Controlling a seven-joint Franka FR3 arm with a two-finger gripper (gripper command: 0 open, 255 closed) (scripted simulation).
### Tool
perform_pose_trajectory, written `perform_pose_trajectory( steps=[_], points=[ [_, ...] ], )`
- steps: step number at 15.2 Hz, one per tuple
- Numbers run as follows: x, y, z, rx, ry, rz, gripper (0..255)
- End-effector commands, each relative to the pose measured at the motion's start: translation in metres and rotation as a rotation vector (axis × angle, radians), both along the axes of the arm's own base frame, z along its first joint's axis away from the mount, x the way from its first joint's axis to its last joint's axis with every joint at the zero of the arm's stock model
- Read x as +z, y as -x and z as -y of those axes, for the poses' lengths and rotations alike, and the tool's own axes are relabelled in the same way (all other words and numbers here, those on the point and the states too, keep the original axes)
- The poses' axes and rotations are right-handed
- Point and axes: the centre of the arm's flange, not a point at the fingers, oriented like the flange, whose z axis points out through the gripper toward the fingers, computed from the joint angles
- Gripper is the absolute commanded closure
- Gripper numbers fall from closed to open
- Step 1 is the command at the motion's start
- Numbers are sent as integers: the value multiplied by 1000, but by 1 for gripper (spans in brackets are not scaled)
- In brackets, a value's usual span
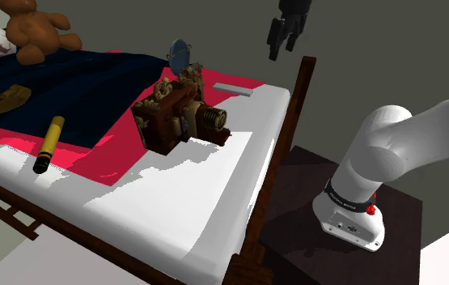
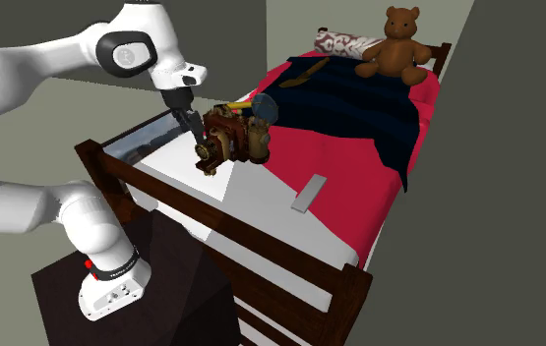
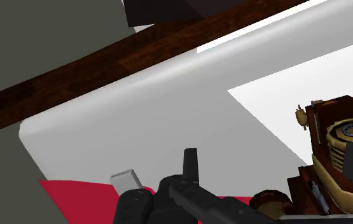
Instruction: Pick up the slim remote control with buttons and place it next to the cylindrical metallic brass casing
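Grey remote at red cover's edge | shoulder view: yellow casing well apart

We are in a bedroom of a home. A bed with a dark wooden frame carries a white sheet, a red blanket and a dark blue cover. At its head lie a patterned pillow and a brown teddy bear. Plain grey walls stand around.

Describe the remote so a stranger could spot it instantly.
Start at the wooden bed. Where its red blanket meets the white sheet lies the remote. Unlike the bulky brown machine nearby, it is a thin, flat grey slab.
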Motion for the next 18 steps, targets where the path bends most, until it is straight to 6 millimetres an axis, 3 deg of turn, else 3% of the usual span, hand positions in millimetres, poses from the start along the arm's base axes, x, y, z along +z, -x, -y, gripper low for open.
perform_pose_trajectory(
  steps=[1,18],
  points=[
    [0,0,0,0,0,0,0],
    [-115,-166,116,73,-32,-55,0]
  ],
)
